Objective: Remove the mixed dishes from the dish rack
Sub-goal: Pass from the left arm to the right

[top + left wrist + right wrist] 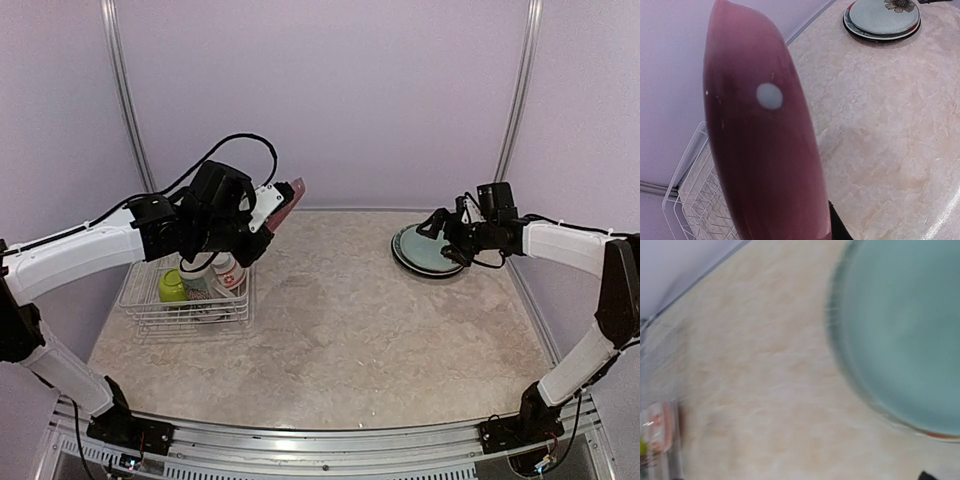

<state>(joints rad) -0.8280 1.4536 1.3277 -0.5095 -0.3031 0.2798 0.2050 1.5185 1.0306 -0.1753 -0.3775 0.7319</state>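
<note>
Standing nearly upright, edgewise: pink polka-dot plate point(765, 150).

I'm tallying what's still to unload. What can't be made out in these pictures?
- Top view: the left arm hides much of the dish rack, so its remaining dishes cannot be counted.
- Left wrist view: the pink plate covers part of the frame, hiding the left gripper's fingers.
- Right wrist view: motion blur; the frame edge cuts the teal plate.
- Top view: the plate stack is too small to count.
</note>
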